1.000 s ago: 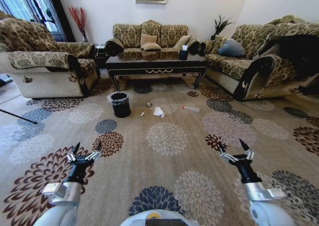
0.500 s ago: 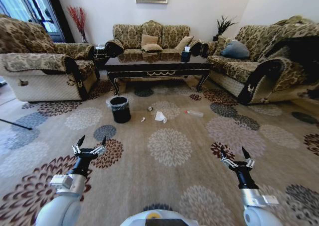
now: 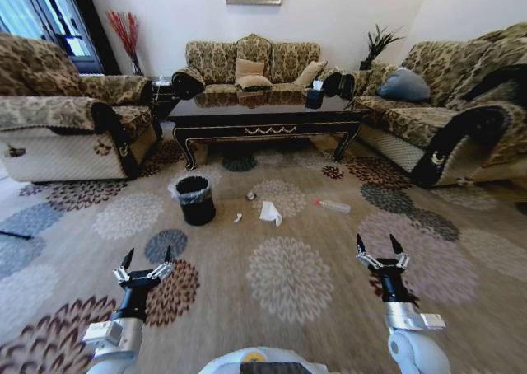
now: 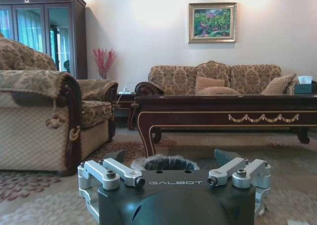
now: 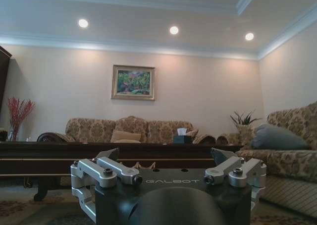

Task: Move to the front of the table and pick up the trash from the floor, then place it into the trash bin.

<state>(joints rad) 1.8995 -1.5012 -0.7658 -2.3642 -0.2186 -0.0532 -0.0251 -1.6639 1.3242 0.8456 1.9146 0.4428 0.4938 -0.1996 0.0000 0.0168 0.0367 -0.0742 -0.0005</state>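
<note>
The dark glossy table (image 3: 268, 114) with gold ornament stands ahead, in front of the far sofa; in the left wrist view the table (image 4: 233, 111) fills the middle. On the carpet before it lies the trash: a crumpled white tissue (image 3: 270, 212), a tiny white scrap (image 3: 237, 218), a small round dark bit (image 3: 251, 196) and a clear bottle-like piece (image 3: 333, 205). The black trash bin (image 3: 196, 199) with a clear liner stands left of them; the trash bin (image 4: 164, 162) peeks above my left gripper. My left gripper (image 3: 146, 257) and right gripper (image 3: 375, 244) hover open over the carpet, well short of the trash.
Patterned sofas flank the carpet: an armchair (image 3: 62, 127) on the left, a sofa (image 3: 445, 119) on the right, another (image 3: 251, 65) behind the table. A dark tissue box (image 3: 314, 97) stands on the table. Open carpet lies between me and the trash.
The whole view has shifted: the table, bin and trash sit nearer and lower in the picture, so the camera has moved forward. Both grippers stay open, held out in front.
</note>
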